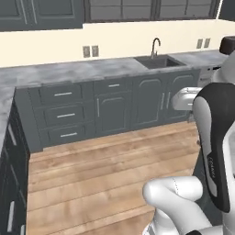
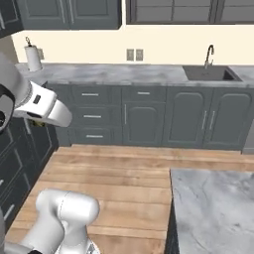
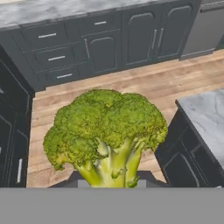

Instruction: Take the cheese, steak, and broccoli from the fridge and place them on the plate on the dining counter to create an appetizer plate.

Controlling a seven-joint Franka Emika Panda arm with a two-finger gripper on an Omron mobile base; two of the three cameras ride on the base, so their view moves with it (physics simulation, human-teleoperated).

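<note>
While over the wood floor (image 3: 131, 83), fingers (image 3: 109, 181) narrowly apart — clamp the broccoli (image 3: 105, 131) stem.

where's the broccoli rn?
In the hand view the broccoli sits stem-down in the gripper, held over the wood floor, with the dining counter corner to its right and the dark base cabinets beyond.

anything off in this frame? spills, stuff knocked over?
Nothing stands out. The broccoli sits stem-down in the gripper, intact. The wood floor shows no spills, and the dining counter corner looks undamaged.
</note>
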